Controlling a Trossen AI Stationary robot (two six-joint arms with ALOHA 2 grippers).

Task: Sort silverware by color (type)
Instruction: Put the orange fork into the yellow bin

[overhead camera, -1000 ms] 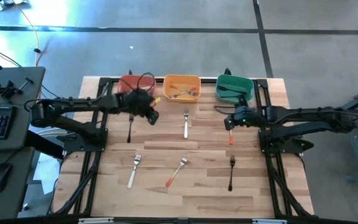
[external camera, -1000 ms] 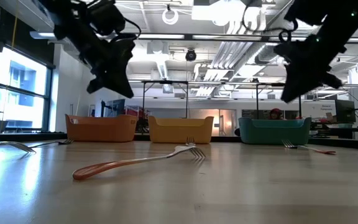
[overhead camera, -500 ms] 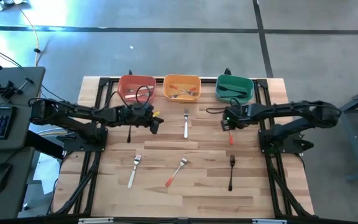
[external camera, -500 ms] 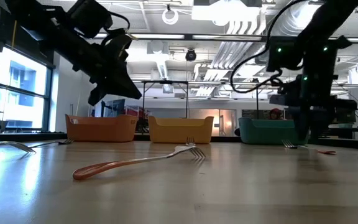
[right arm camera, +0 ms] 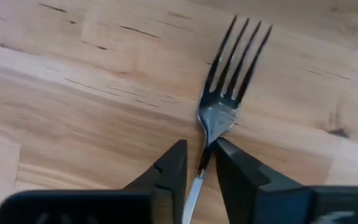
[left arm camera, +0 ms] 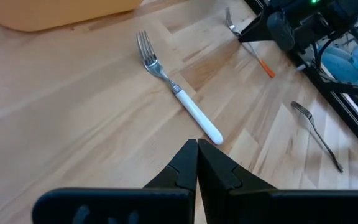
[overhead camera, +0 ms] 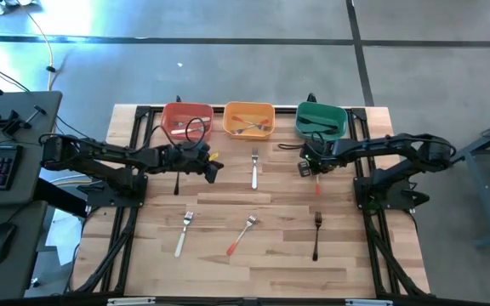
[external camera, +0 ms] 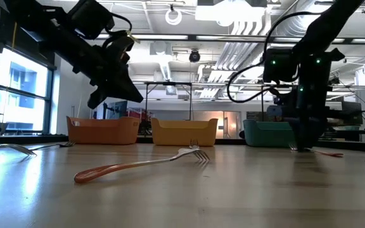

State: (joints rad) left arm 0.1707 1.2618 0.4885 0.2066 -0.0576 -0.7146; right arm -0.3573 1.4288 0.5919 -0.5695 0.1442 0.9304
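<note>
Several forks lie flat on the wooden table. My right gripper (right arm camera: 201, 155) is open and down at the table, its fingers on either side of the neck of an orange-handled fork (right arm camera: 229, 93), tines pointing away from it. That fork's handle (overhead camera: 317, 187) shows below the gripper in the high view. My left gripper (left arm camera: 196, 149) is shut and empty, hovering near the handle end of a white-handled fork (left arm camera: 185, 102), which lies at the table's middle (overhead camera: 254, 168). A black-handled fork (overhead camera: 178, 178) lies beneath the left arm.
Three bins stand along the far edge: red-orange (overhead camera: 173, 113), yellow (overhead camera: 228, 119) with forks inside, green (overhead camera: 340, 126) with dark forks. Nearer lie a white-handled fork (overhead camera: 182, 234), an orange one (overhead camera: 242, 235) and a black one (overhead camera: 316, 234). Black frame rails run down both sides.
My right gripper has come down from well above the table to the tabletop, over the orange-handled fork's neck, shifting slightly toward the near edge. My left gripper drew back from the red-orange bin toward the near edge, then stayed still. No fork has moved.
</note>
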